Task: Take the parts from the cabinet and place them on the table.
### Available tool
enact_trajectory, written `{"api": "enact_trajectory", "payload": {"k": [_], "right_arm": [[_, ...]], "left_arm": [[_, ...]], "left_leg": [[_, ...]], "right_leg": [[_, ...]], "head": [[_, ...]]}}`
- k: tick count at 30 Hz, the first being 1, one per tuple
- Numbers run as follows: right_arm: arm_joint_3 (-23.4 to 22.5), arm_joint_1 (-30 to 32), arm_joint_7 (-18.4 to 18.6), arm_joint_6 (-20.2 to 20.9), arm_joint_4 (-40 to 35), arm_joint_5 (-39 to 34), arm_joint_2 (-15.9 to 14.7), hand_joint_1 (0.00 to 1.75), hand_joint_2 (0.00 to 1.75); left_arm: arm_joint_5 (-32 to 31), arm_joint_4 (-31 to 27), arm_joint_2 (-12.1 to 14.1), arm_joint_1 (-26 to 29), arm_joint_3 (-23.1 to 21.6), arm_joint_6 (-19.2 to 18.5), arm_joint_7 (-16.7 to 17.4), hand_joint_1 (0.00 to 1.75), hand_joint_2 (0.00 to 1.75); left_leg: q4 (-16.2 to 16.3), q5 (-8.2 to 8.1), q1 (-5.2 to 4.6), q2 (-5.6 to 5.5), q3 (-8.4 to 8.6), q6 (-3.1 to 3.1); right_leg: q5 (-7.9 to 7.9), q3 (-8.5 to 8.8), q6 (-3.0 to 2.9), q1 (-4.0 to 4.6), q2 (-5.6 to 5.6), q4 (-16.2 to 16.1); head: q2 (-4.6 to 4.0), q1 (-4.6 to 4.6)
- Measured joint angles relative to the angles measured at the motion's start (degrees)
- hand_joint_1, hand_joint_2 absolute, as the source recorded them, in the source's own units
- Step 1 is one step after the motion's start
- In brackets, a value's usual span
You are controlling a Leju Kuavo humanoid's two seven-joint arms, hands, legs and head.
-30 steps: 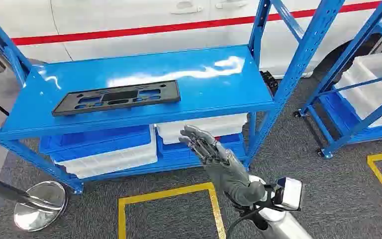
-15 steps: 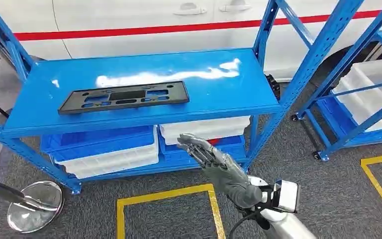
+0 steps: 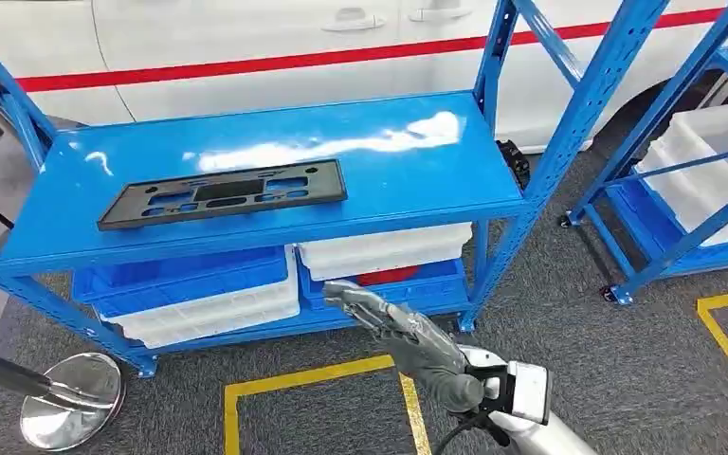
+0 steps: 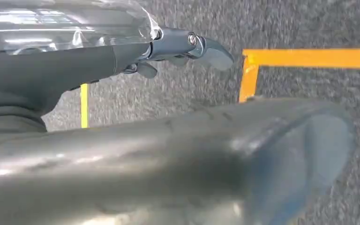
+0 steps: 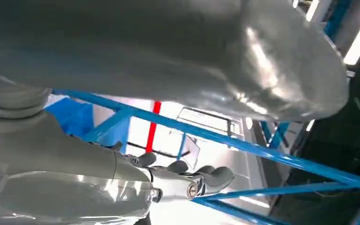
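Nothing is moved yet: your right hand, open and empty, hangs below the flat black plastic plate on the blue steel shelf.

bright overhead glare streaks the blue shelf; wrist views blur close-up.

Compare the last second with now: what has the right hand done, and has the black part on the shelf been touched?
The right hand has dropped lower and drawn back a little from the blue rack, fingers apart and holding nothing. The head camera also shifted slightly, so the whole scene wobbles. The black part lies flat on the upper shelf as before, untouched, and the white bins below stay in place.
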Motion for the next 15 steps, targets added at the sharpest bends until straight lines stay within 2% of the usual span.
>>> {"api": "enact_trajectory", "payload": {"k": [1,2,3,4,5,6,7,8,9,10,11,12,13,14,15], "right_arm": [[0.26,0.03,-0.02,0.04,0.13,0.04,-0.24,0.00,0.00],[0.61,0.02,-0.07,0.15,0.35,0.04,-0.68,0.00,0.00],[0.81,0.05,-0.07,0.15,0.46,0.07,-0.83,0.00,0.00],[0.96,0.06,-0.06,0.15,0.59,0.07,-1.04,0.00,0.00],[1.05,0.06,-0.07,0.15,0.70,0.07,-1.22,0.00,0.00],[1.09,0.03,-0.07,0.15,0.78,0.07,-1.48,0.00,0.00],[1.14,0.01,-0.09,0.15,0.81,0.07,-1.57,0.00,0.00],[1.18,-0.06,-0.09,0.15,0.87,0.07,-1.73,0.00,0.00],[1.20,-0.12,-0.09,0.15,0.92,0.07,-1.75,0.00,0.00],[1.27,-0.17,-0.15,0.15,0.92,0.07,-1.75,0.00,0.00],[1.31,-0.15,-0.15,0.15,0.94,0.07,-1.72,0.00,0.00],[1.33,-0.21,-0.15,0.15,0.94,0.04,-1.75,0.00,0.00],[1.33,-0.25,-0.17,0.13,0.94,0.02,-1.75,0.00,0.00],[1.31,-0.46,-0.22,0.09,0.94,-0.02,-1.75,0.00,0.00],[1.31,-0.57,-0.17,0.04,0.94,-0.04,-1.72,0.00,0.00]], "left_arm": [[0.07,0.00,-0.02,0.06,0.02,0.00,-0.04,0.00,0.00],[0.07,0.00,-0.02,0.18,0.02,0.00,-0.04,0.00,0.00],[0.07,0.00,-0.02,0.27,0.02,0.00,-0.04,0.00,0.00],[0.09,0.00,-0.02,0.33,0.02,0.00,-0.04,0.00,0.00],[0.09,0.00,0.00,0.33,0.02,0.02,-0.07,0.00,0.00],[0.11,0.00,0.04,0.30,0.02,0.02,-0.09,0.00,0.00],[0.13,0.00,0.04,0.28,0.04,0.02,-0.13,0.00,0.00],[0.13,0.00,0.04,0.18,0.04,0.00,-0.15,0.00,0.00],[0.15,0.00,0.02,0.09,0.04,-0.02,-0.17,0.00,0.00],[0.17,0.00,0.02,0.17,0.04,-0.04,-0.20,0.00,0.00],[0.20,0.00,0.02,0.29,0.07,-0.04,-0.22,0.00,0.00],[0.20,0.00,0.02,0.34,0.07,-0.15,-0.22,0.00,0.00],[0.13,0.00,0.02,0.33,0.07,-0.24,-0.33,0.00,0.00],[0.04,0.00,0.02,0.27,0.07,-0.26,-0.39,0.00,0.00],[0.02,0.00,0.02,0.17,0.04,-0.28,-0.41,0.00,0.00]], "left_leg": [[4.72,-1.91,0.11,0.01,-2.53,-0.19],[8.44,-2.80,0.18,0.01,-4.70,-0.33],[8.98,-2.04,0.26,0.02,-5.33,-0.44],[7.57,-0.59,0.32,0.02,-4.93,-0.53],[4.30,1.81,0.38,0.02,-3.63,-0.56],[-1.63,5.30,0.47,0.03,-0.90,-0.52],[-6.48,7.24,0.55,-0.03,1.24,-0.40],[-7.93,6.02,0.19,-0.25,2.17,-0.15],[-7.83,6.03,0.28,-0.32,2.03,0.64],[-7.91,5.88,0.17,-0.34,1.92,0.96],[-8.11,5.77,0.15,-0.40,2.02,1.43],[-8.34,5.83,0.32,-0.40,2.64,1.96],[-8.59,5.74,0.37,-0.36,3.04,2.25],[-8.61,5.62,0.36,-0.37,3.32,2.54],[-8.60,5.49,0.33,-0.36,3.40,2.74]], "right_leg": [[-0.12,0.06,-0.14,0.05,-0.05,0.02],[-0.22,0.08,-0.15,0.08,-0.03,0.07],[-0.35,0.21,-0.13,0.07,0.03,0.08],[-0.49,0.36,-0.04,0.05,0.13,0.14],[-0.70,0.56,0.14,-0.01,0.24,0.23],[-1.08,0.94,0.38,-0.10,0.28,0.41],[-1.52,1.17,0.70,-0.11,0.28,0.60],[-1.86,1.07,1.15,0.34,0.42,1.02],[-1.83,0.96,1.34,0.30,0.41,0.87],[-1.79,1.12,1.60,0.30,0.41,0.77],[-1.35,1.03,2.12,0.22,0.45,1.50],[-1.55,1.16,2.41,0.16,0.48,1.71],[-2.15,0.87,2.59,0.05,0.38,2.85],[-3.72,-0.47,2.71,-0.07,0.33,5.52],[-5.86,-2.83,2.97,-0.13,0.31,9.76]], "head": [[0.00,0.00],[0.00,0.00],[0.00,0.00],[0.00,0.00],[0.00,0.00],[0.00,0.00],[0.00,0.00],[0.00,0.00],[0.00,0.00],[0.00,0.00],[0.00,0.00],[0.00,0.00],[0.00,0.02],[0.00,0.02],[0.00,0.02]]}}
